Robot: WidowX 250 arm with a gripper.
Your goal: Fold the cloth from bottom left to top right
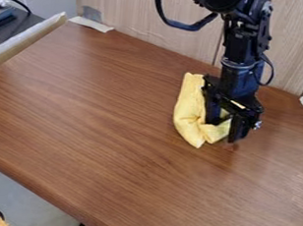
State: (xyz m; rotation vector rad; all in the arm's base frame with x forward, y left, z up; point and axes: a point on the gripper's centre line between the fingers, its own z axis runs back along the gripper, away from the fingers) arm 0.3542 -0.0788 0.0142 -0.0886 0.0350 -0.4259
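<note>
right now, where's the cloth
In the camera view, the cloth is just right of centre on the table, partly under the hand, near the pale wall.

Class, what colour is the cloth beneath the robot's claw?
Yellow; the cloth shows in the camera view.

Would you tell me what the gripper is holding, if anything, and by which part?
It cannot be told whether the gripper, at the right side of the yellow cloth, has hold of it.

The black arm (237,48) comes in from the top edge, right of centre, and runs almost straight down to its wrist. Below, right of the frame's middle, the tool (223,131) points downward, its two fingers standing apart.
</note>
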